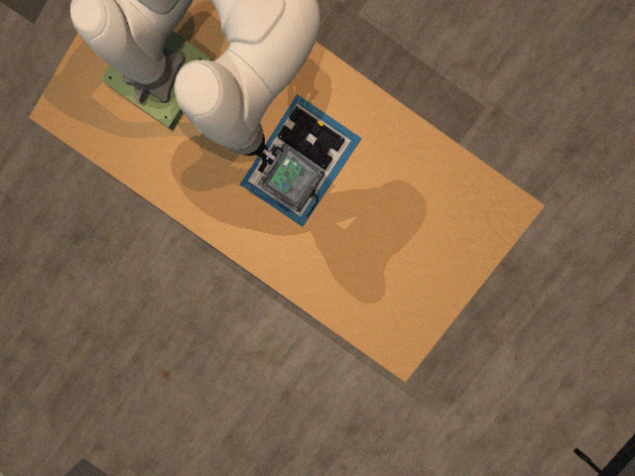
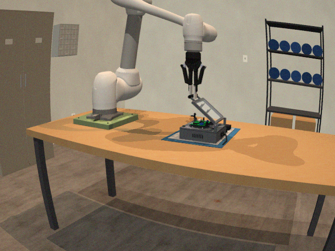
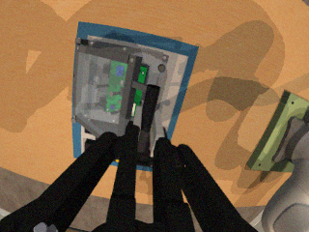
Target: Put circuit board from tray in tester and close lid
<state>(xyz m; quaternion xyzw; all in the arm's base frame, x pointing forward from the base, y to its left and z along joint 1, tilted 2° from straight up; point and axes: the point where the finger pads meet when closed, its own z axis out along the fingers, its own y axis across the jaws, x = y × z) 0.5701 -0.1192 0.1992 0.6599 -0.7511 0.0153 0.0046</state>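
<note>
Above the tester's point(image 2: 201, 133) left edge, my gripper point(image 2: 192, 94) is clamped on the lid's handle point(image 3: 147, 112), the clear lid point(image 2: 207, 109) tilted half-open. The circuit board point(image 2: 199, 123) lies in the tester beneath it. Lid-closing is underway; next I press down until the latch hook point(image 2: 193, 116) snaps over.

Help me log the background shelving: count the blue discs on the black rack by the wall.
10: five stand in a row on the rack's top shelf and five on the shelf below. Others could be hidden behind them.
</note>
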